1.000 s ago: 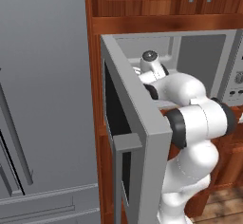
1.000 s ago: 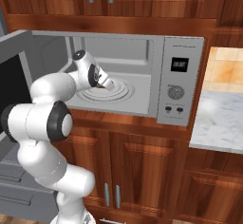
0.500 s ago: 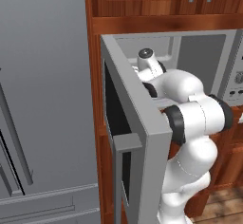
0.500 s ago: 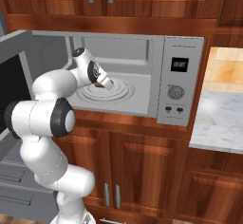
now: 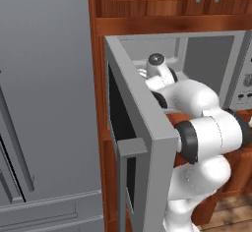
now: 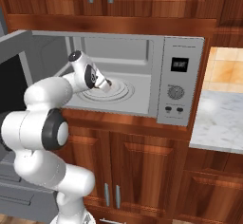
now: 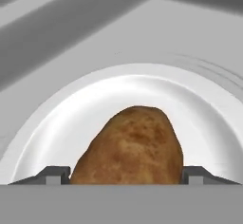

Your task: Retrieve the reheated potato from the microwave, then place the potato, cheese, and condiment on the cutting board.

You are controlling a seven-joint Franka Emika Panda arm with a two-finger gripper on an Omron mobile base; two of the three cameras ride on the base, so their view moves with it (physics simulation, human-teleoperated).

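Hand view: pincer (image 7: 127, 178) straddles the potato (image 7: 129, 147), one fingertip (image 7: 53, 174) on each flank. Tips look to be at or just off the skin; contact cannot be confirmed, so whether it is pinching or merely spread around the potato I cannot tell. Potato lies on a white plate on the turntable (image 7: 61, 118), roughly at its middle, inside the microwave (image 6: 142, 71), door swung wide.

Step in hand, as judged: secure the potato for lifting out.
- Close until both tips press the flanks evenly; the skin is rounded, so an off-centre squeeze may let it roll or squirt forward.
- Keep the wrist level with the plate so the tips do not scrape it.
- Lift a little before drawing back, clearing the plate rim.
- Withdraw straight through the opening, away from the door (image 5: 142, 142) and side walls.
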